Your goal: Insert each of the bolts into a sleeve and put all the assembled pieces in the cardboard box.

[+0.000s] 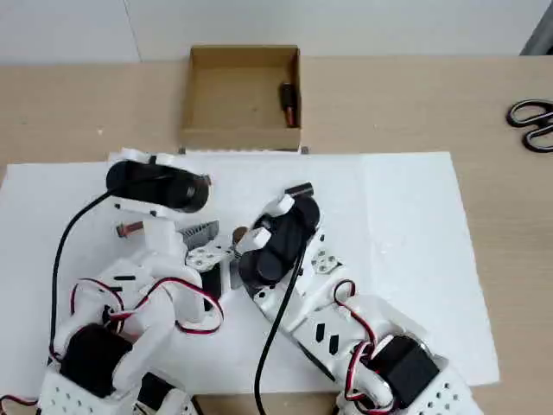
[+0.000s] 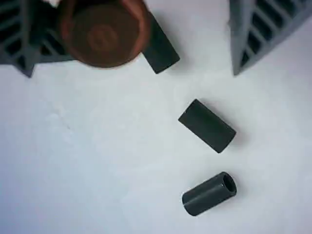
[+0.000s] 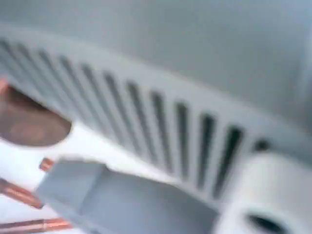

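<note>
Between the two claws, near the middle of the white sheet (image 1: 406, 225), a copper bolt (image 1: 239, 233) shows its round head. In the left wrist view that head sits close against one finger (image 2: 19, 44) of the left claw (image 2: 132, 73), with a black sleeve (image 2: 160, 48) angling out from behind it; whether the bolt is seated in it I cannot tell. Two loose sleeves lie on the sheet just beyond, near each other but apart: one (image 2: 207, 126) side-on, the other (image 2: 209, 193) showing its open bore. The left claw is released, its ribbed fingers spread wide. Whether the right claw (image 1: 252, 235) is clenched or released I cannot tell. The left arm (image 1: 155, 186) rises from the near left corner, folds over at a black motor and bends its wrist back toward the middle. The right arm (image 1: 346, 320) stretches diagonally from the near right corner to meet it. A spare bolt (image 1: 130, 229) lies on the sheet beside the left arm, and another sleeve (image 1: 299, 188) lies just past the right arm's wrist. Farther back on the tabletop (image 1: 389, 95) stands the cardboard box (image 1: 233, 138), holding one assembled piece (image 1: 288, 104) against a side wall. Scissors (image 1: 531, 121) lie on the tabletop, off to the right.
</note>
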